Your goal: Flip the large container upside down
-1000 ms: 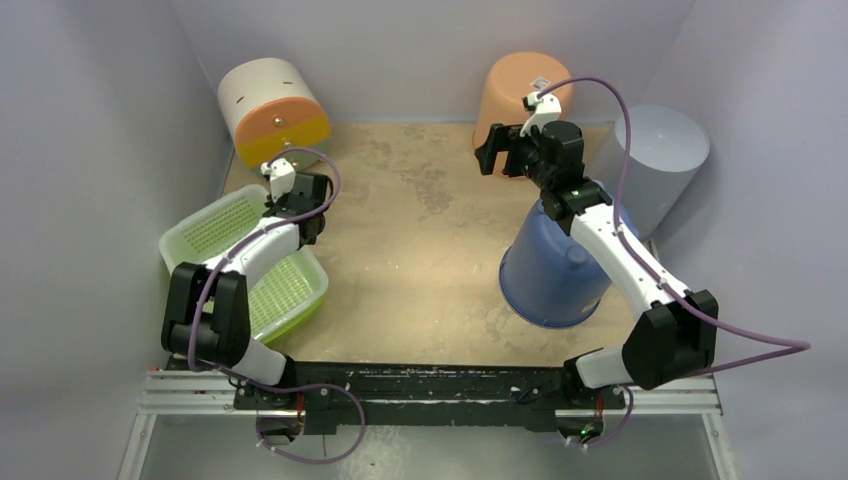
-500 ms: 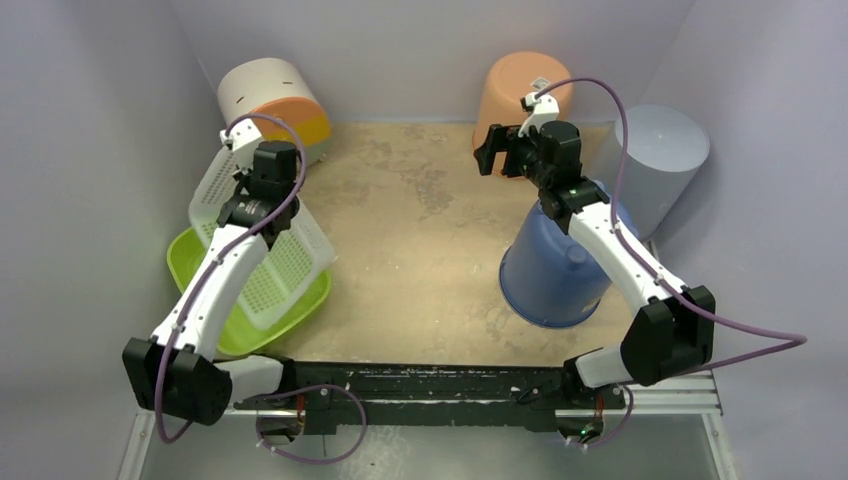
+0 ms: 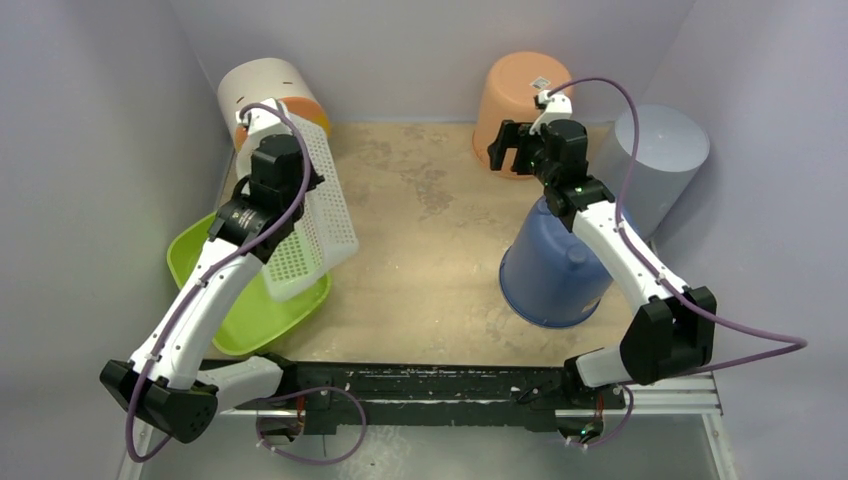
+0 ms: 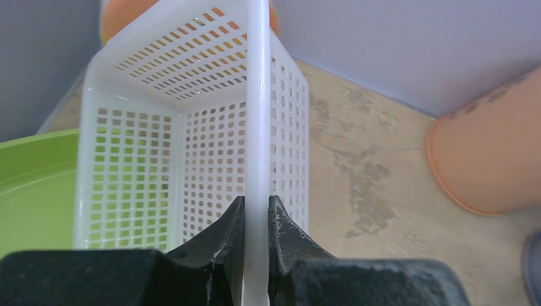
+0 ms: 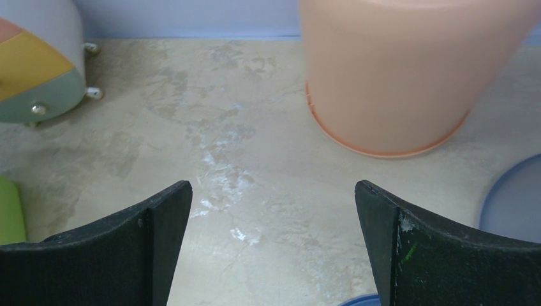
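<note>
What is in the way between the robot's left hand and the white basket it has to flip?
Nothing. The left gripper is shut on the white basket by its rim, holding it tilted in the air. The green tub lies just below it and the white-and-orange bin stands behind, so flipping might bump those.

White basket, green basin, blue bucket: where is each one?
white basket [image 3: 325, 205], top view, on its mesh side wall.
green basin [image 3: 255, 320], top view, on its bare inner surface.
blue bucket [image 3: 550, 275], top view, on its outer wall.
</note>
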Robot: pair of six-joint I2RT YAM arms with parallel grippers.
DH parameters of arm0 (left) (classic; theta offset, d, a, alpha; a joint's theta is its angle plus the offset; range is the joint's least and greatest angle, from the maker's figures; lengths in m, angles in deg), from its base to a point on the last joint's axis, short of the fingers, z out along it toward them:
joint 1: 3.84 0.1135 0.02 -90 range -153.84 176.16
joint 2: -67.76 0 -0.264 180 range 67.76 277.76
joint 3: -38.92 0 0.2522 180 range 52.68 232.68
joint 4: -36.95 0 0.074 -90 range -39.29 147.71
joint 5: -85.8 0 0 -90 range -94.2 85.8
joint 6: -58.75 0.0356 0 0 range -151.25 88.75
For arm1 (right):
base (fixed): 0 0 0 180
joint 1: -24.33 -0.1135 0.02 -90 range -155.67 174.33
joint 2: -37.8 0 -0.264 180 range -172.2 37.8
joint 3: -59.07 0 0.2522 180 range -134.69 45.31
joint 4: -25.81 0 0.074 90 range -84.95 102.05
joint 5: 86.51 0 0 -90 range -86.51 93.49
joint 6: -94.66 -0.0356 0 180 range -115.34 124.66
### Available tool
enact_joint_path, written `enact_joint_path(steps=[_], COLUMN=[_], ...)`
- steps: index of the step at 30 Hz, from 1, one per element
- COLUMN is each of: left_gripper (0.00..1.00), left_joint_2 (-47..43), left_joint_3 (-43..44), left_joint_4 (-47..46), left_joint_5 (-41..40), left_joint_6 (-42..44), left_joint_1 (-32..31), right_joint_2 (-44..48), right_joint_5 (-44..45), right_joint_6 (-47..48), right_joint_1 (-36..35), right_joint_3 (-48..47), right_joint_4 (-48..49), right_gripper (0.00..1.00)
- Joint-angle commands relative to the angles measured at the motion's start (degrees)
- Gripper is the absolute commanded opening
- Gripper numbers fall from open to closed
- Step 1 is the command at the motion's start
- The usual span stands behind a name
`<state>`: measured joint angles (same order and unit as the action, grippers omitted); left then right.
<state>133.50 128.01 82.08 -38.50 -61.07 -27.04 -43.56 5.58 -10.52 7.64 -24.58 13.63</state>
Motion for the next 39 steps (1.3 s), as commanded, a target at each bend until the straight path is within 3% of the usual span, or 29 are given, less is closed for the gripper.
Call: enact_joint_path(steps=[1, 9, 14, 20, 33, 39], left_gripper=[0.00, 0.00, 0.00, 0.00, 0.00, 0.00], left_joint_2=[-0.7, 2.8, 5.3, 7.4, 16.3, 27.8], left_joint_3=[1.7, -1.7, -0.9, -9.9, -26.3, -32.6], left_joint_4=[-12.2, -30.6, -36.5, -52.2, -92.6, -112.3], left_joint_5=[7.5, 23.1, 27.1, 34.5, 39.1, 39.9], left_joint_6=[-0.6, -8.0, -10.0, -18.6, -38.0, -51.6], left_joint_1=[-1.2, -2.5, -4.5, -4.8, -5.5, -5.2], right_joint_2=[2.6, 4.2, 3.8, 3.4, 4.9, 4.9], right_joint_5=[2.6, 5.4, 5.5, 5.5, 6.0, 6.2], right_joint_6=[-2.1, -2.8, -2.7, -2.5, -1.5, -1.4], right_joint_1=[3.4, 6.3, 6.8, 7.3, 7.8, 7.9], right_joint_3=[-3.1, -3.4, -3.9, -4.5, -5.0, -4.9], right_joint_4=[0.3, 1.2, 1.3, 1.8, 1.3, 1.3], right_gripper=[1.00, 1.00, 1.00, 1.00, 1.00, 1.00])
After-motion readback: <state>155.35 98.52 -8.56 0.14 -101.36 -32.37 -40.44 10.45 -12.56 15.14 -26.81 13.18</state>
